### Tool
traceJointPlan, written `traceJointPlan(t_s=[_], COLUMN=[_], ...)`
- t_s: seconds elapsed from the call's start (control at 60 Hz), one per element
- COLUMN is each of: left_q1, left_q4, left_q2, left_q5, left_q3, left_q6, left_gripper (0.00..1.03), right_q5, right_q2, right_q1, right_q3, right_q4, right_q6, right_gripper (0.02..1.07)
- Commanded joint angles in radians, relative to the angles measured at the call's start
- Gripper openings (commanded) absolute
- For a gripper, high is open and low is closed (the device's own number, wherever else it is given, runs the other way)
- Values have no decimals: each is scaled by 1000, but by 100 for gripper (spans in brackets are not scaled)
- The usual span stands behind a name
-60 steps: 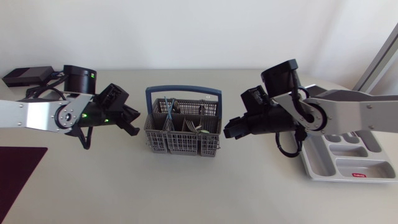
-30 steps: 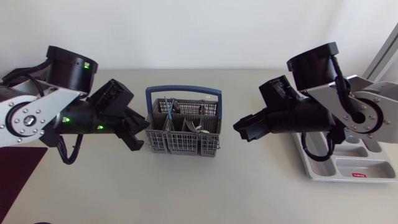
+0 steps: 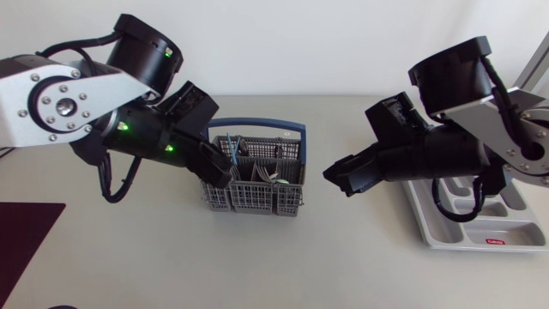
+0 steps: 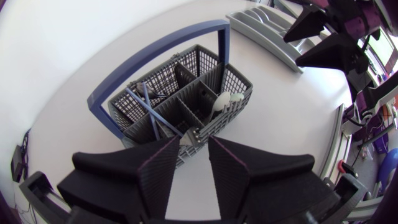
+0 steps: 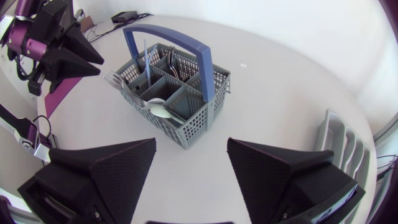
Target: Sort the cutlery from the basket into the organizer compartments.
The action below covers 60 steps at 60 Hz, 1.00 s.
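Basket (image 4: 239, 87) just ahead of left hand (image 4: 194, 142) (jaws parted).

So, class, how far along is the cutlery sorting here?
Done: nothing; the organizer looks empty where its compartments show. In hand: nothing; the left gripper, open, hangs by the basket, and the right gripper, open, is on its other side. Left: all the cutlery, which is in the basket.

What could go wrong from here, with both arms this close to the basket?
1. Left gripper hangs at the basket's rim by the handle: it may clip either and shove the basket.
2. Forks and spoon lie bunched: lifting one may drag others out.
3. Right gripper faces the same basket: the two may collide.
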Motion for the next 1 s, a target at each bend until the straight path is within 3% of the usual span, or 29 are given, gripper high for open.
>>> traceJointPlan(t_s=[0.0,0.617,0.983], left_q1=[-24,-113,-122], left_q4=[-28,-45,-6], left_q2=[35,172,182], left_q5=[-22,-212,-264], left_q3=[36,104,93], left_q6=[-40,-105,-123], left_gripper=[36,37,13], right_q5=[5,5,3], right_q2=[-11,-34,-39], right_q1=[13,27,28], right_q3=[26,22,8], right_q4=[-21,-40,-37], right_q6=[-2,-3,-3], right_gripper=[86,86,86])
